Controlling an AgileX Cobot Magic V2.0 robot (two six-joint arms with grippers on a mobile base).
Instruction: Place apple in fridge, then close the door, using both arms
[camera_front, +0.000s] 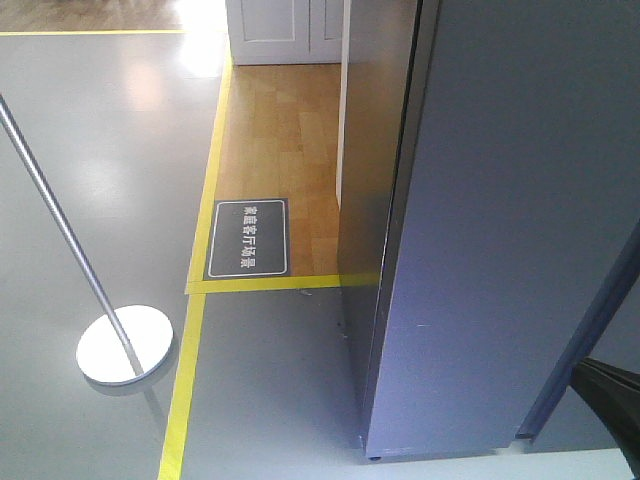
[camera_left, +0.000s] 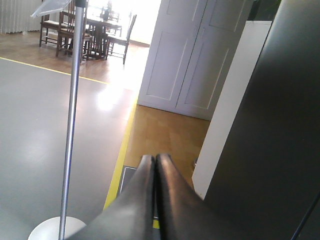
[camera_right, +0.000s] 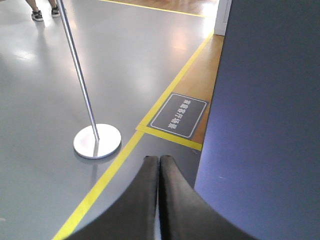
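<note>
The fridge (camera_front: 375, 200) stands at the right, and its dark grey door (camera_front: 500, 250) faces me with no white interior showing. The apple is out of view in every frame. In the left wrist view my left gripper (camera_left: 154, 158) is shut and empty, its black fingers pressed together in the air just left of the fridge's dark side (camera_left: 270, 125). My right gripper (camera_right: 158, 159) is also shut with nothing in it. It hangs above the grey floor beside the door's grey-blue face (camera_right: 265, 125).
A metal stanchion pole on a round white base (camera_front: 125, 345) stands at the left. Yellow floor tape (camera_front: 185, 390) borders a wooden floor with a dark floor sign (camera_front: 247, 238). White panelled doors (camera_left: 185, 60), a table with chairs (camera_left: 90, 25) and someone's shoes (camera_right: 37, 14) lie beyond.
</note>
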